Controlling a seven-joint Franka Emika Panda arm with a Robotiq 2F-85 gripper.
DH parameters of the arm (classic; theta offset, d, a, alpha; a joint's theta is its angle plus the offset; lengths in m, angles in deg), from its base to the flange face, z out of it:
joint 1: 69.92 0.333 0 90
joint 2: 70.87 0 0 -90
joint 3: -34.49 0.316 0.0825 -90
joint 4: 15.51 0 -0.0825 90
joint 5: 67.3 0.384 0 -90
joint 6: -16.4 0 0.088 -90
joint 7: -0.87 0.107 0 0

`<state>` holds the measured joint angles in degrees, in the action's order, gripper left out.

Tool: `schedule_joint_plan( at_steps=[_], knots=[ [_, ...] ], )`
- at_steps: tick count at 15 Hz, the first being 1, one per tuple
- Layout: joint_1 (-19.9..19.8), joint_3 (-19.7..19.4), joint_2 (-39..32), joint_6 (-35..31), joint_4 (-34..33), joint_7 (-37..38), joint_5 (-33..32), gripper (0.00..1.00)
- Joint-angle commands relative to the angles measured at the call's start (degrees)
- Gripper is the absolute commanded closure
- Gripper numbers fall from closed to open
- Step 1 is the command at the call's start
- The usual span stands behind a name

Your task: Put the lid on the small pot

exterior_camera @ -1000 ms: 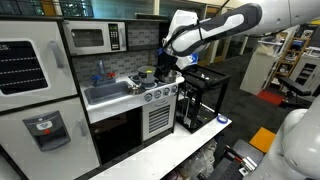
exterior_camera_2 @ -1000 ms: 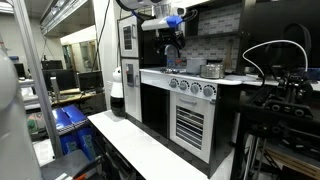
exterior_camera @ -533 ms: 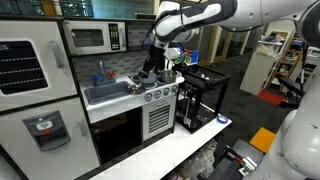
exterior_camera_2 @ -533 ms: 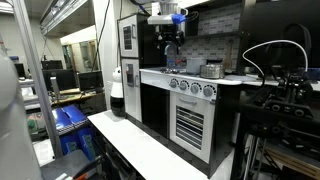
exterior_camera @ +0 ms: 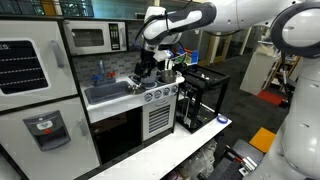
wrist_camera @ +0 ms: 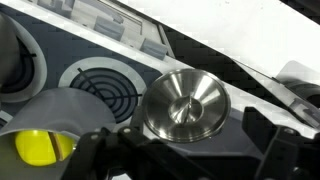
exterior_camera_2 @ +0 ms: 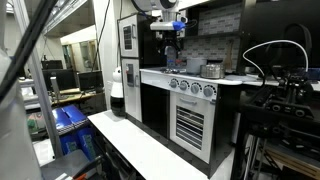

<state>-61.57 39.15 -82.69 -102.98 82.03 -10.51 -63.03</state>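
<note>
A round silver lid point(wrist_camera: 185, 103) with a small centre knob lies flat on the stovetop, beside a black burner ring point(wrist_camera: 105, 88). A grey pot point(wrist_camera: 50, 120) holding something yellow stands at the lower left of the wrist view. My gripper point(wrist_camera: 190, 160) is open and empty, hanging above the lid with its dark fingers on either side of the lid's near edge. In both exterior views the gripper point(exterior_camera: 150, 66) point(exterior_camera_2: 168, 48) hovers over the toy stove. Two metal pots point(exterior_camera_2: 190, 68) point(exterior_camera_2: 211, 69) stand on the stove.
The toy kitchen has a sink point(exterior_camera: 105, 93) with a faucet, a microwave point(exterior_camera: 90, 38), an oven door point(exterior_camera: 158, 118) and a row of knobs point(exterior_camera_2: 190, 87). A white cabinet point(exterior_camera: 30, 60) stands beside it. A black rack point(exterior_camera: 200, 100) stands beside the stove.
The arm has swung from the stove's outer end toward the sink side, and the gripper now hangs over the burners and the lid.
</note>
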Motion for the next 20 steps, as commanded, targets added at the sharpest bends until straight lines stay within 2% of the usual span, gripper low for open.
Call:
schedule_joint_plan(
  at_steps=[1,12,20],
  knots=[
    [-0.33,0.8,-4.89,-0.15,-4.15,1.78,-2.33,0.0],
    [1.88,1.94,-12.44,-0.41,-12.58,4.48,-6.34,0.0],
    [2.68,1.56,-12.1,1.73,-11.99,8.64,-6.9,0.0]
  ],
)
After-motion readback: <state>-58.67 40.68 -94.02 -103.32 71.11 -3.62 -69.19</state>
